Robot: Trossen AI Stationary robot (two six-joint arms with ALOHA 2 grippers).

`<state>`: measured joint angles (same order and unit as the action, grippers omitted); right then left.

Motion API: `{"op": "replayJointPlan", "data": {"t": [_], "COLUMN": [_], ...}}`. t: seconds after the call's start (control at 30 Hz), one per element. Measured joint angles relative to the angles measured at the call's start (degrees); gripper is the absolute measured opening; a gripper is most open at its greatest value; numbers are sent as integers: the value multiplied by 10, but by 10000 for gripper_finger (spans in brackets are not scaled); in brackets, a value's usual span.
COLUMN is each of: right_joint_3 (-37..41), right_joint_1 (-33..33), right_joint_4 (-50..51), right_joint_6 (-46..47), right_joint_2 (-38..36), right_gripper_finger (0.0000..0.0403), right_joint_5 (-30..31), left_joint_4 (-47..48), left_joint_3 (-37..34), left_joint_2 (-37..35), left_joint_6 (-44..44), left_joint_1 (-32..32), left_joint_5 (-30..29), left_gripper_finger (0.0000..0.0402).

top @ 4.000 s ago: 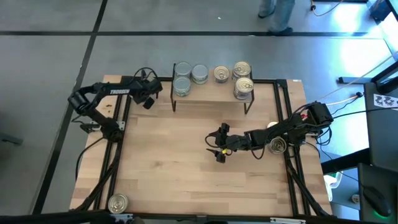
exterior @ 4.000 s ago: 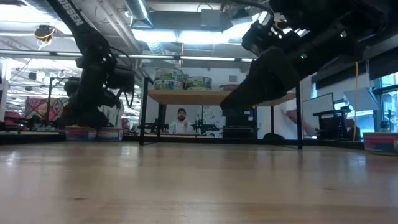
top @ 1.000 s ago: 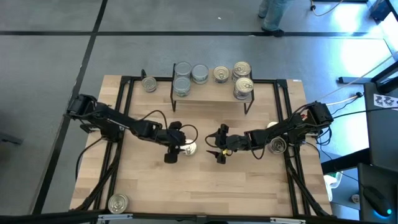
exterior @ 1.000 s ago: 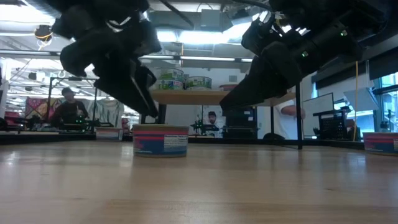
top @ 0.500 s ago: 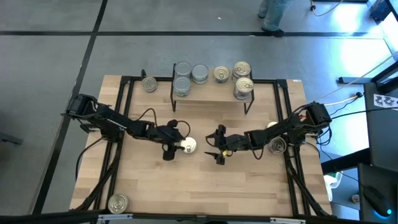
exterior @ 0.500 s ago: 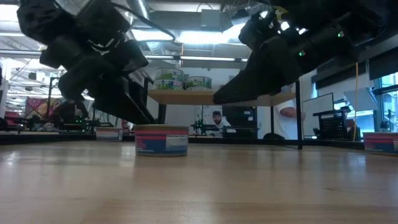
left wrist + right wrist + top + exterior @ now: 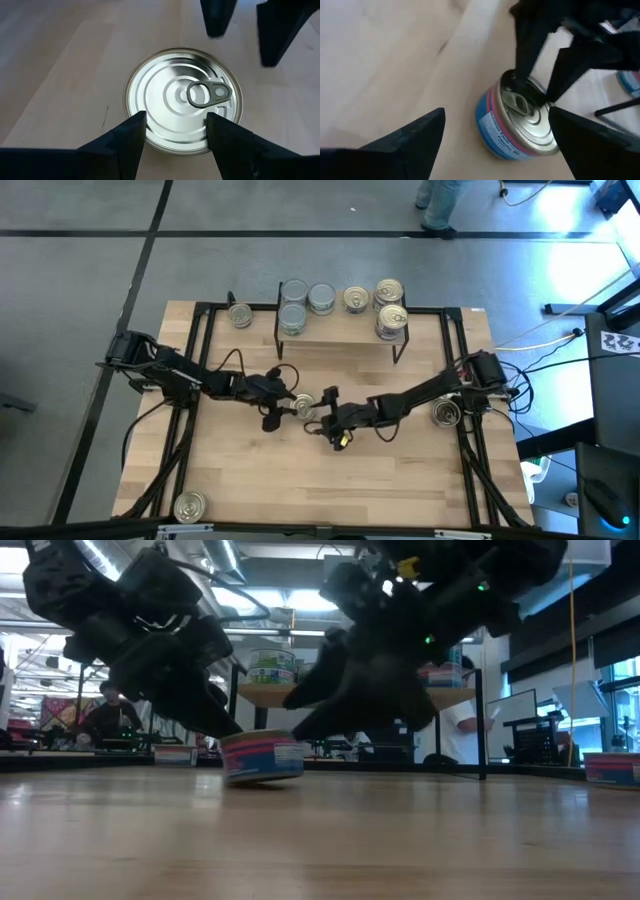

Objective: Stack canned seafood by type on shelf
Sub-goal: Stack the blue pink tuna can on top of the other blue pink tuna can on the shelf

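Between both hands' spread fingers, a silver-topped, pull-tab can (image 7: 183, 100) with blue-pink label sits tilted.

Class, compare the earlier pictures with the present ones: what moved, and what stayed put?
The left gripper swung from the table's far-left corner to mid-table, bringing a silver-topped round tin with a pink-and-blue label, now tilted off the wood, its fingers open over the lid. The right gripper slid towards that tin, open. The light-wood shelf and its tins stayed.
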<state>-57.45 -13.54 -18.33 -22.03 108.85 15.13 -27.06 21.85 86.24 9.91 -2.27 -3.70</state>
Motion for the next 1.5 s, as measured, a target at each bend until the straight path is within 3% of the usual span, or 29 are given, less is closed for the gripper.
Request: {"op": "replayJointPlan", "data": {"t": [0.23, 0.57, 0.87, 1.1, 1.23, 1.43, 1.5], "right_joint_3": [-48, -50, -62, -84, -87, -85, -85], "right_joint_1": [0, 1, 3, 23, 30, 29, 23], "right_joint_4": [76, 52, -18, 11, 16, 18, 18], "right_joint_6": [-134, -265, -330, -325, -317, -297, -292], "right_joint_2": [27, 69, 110, 119, 122, 122, 123], "right_gripper_finger": [353, 353, 353, 350, 317, 207, 207], "right_joint_5": [61, 140, 161, 121, 106, 111, 120], "left_joint_4": [0, -9, -13, -17, -17, -20, -23], "left_joint_3": [0, -1, -2, -2, -2, -2, -2], "left_joint_2": [0, 2, 2, 2, 2, 1, 1], "left_joint_6": [7, 7, 8, 8, 9, 13, 14], "left_joint_1": [6, 6, 6, 6, 6, 8, 8], "left_joint_5": [10, 11, 13, 13, 13, 6, 5], "left_gripper_finger": [208, 208, 208, 208, 208, 208, 207]}}
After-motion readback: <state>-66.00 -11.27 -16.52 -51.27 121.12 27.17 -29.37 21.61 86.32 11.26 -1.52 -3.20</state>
